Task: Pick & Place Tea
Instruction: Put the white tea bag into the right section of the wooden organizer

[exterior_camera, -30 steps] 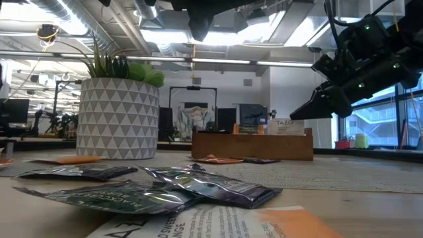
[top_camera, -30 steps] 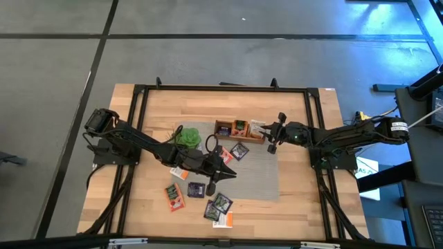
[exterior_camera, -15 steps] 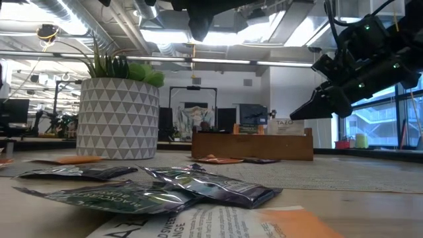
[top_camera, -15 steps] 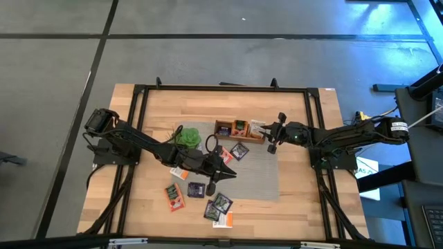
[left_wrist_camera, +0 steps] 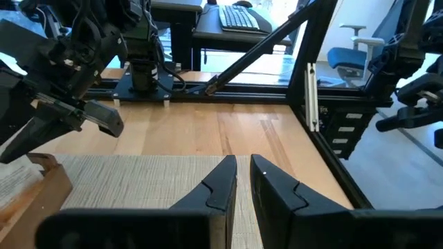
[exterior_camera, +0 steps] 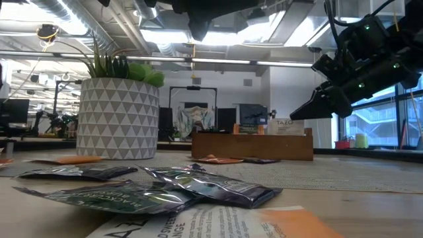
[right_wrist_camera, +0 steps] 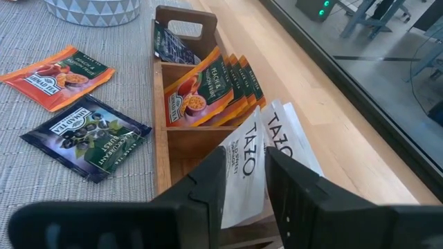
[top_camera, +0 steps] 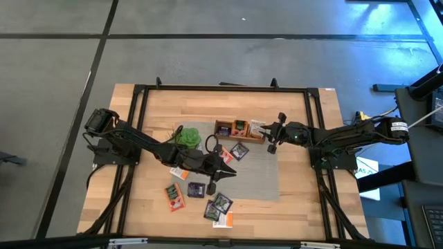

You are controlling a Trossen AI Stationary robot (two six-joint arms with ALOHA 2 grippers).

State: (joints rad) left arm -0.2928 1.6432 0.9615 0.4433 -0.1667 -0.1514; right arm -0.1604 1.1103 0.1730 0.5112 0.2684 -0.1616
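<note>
The wooden box (top_camera: 239, 129) stands on the grey mat (top_camera: 256, 173); its compartments hold a dark sachet (right_wrist_camera: 173, 48), orange-red sachets (right_wrist_camera: 201, 93) and white sachets (right_wrist_camera: 277, 138), all on edge. My right gripper (right_wrist_camera: 246, 173) hovers open at the box's right end, with one white sachet (right_wrist_camera: 243, 162) showing in the gap. My left gripper (left_wrist_camera: 242, 173) hangs over the mat near the table's middle, open by a narrow gap, with nothing in it. Loose tea sachets lie flat: an orange-red one (right_wrist_camera: 59, 76) and a dark one (right_wrist_camera: 86, 138) beside the box, and several near the front edge (top_camera: 196, 188). My right gripper has its fingers on either side of the upper edge of a white sachet (right_wrist_camera: 243, 162) that stands in the box's end compartment. They come slanting down from the table's right side. I cannot tell whether they touch it.
A green plant in a white patterned pot (exterior_camera: 117, 118) stands at the mat's far left corner, beside the box. A black frame (top_camera: 138, 90) runs around the table. Bare mat lies to the right of my left gripper.
</note>
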